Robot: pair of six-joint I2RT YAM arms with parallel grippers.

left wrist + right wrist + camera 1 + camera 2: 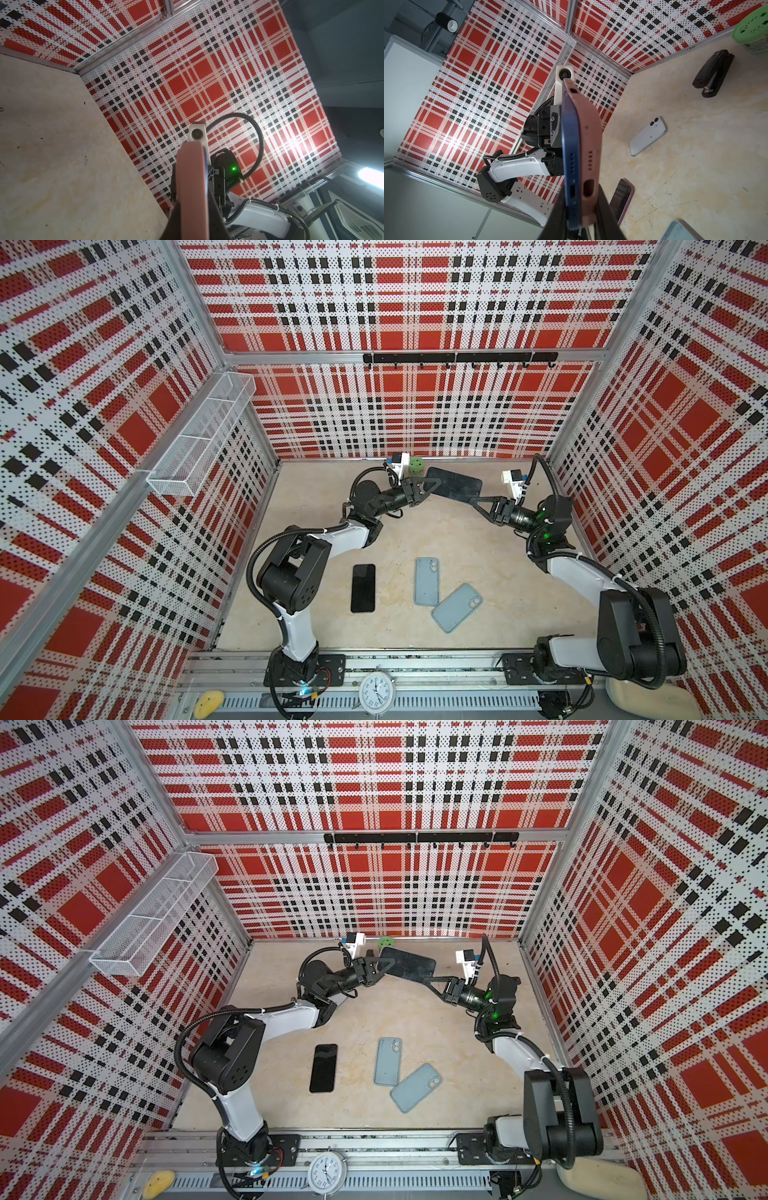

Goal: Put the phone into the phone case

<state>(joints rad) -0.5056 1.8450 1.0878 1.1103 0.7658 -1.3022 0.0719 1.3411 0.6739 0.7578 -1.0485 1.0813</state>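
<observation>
Both top views are bright and even, with only faint shadows on the pale beige stone-look table top [415,531]. The red, white and black checked walls [395,302] stretch and fan out near the edges. In the left wrist view a white strip lamp [372,176] glares, a hot white patch [295,143] washes out the wall, and the pink rubbery phone case [191,187] — right by the camera — is blurry.

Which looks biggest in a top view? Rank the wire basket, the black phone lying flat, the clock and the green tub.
1. wire basket
2. black phone and clock: too alike to rank
3. green tub: smallest, though farthest from the camera
</observation>
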